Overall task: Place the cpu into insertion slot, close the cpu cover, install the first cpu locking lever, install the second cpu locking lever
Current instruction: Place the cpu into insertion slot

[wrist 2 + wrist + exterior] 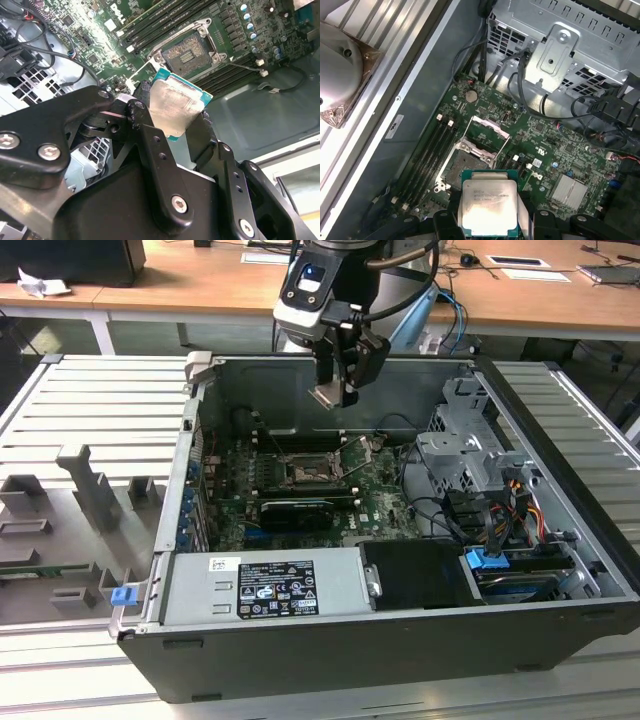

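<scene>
Exterior view: open PC case (350, 665) on its side, green motherboard (385, 502) inside, arm overhead. The gripper (338, 390) is closed down to chip width on the cpu (328, 396). Its fingers (150, 140) pinch two opposite edges. The chip hangs in the air, well above the insertion slot (305, 472) and apart from it.

First wrist view: the cpu cover (487, 127) stands hinged up and the socket is bare. Step in hand, as judged: seating the chip.

To do it well:
- Keep the chip level w/ its edges square to the socket rim.
- Match notches/corner mark (too small to make out here).
- Descend straight, w/ no sideways drag over the contacts.
- Let go w/o pressing.

Counts: 1 case, 1 motherboard, 1 gripper w/ 2 fingers, 1 socket, 1 cover, 1 cpu.
</scene>
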Motion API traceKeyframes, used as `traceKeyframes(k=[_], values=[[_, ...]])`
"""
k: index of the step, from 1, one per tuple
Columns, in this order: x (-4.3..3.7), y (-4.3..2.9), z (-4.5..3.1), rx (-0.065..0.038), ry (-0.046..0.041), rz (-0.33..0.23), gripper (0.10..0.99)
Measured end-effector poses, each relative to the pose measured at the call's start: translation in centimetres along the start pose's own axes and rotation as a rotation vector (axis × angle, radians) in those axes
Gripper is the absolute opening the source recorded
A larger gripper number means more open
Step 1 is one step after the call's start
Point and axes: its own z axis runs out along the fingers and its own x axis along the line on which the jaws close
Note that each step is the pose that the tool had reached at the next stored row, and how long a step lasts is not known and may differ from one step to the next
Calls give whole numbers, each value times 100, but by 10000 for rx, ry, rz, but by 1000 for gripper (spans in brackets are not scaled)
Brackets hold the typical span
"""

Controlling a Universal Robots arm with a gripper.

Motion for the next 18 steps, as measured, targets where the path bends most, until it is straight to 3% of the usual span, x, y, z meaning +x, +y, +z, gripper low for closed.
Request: traceKeyframes(k=[18], values=[[0, -1, 13, -10, -45, 516, 529]])
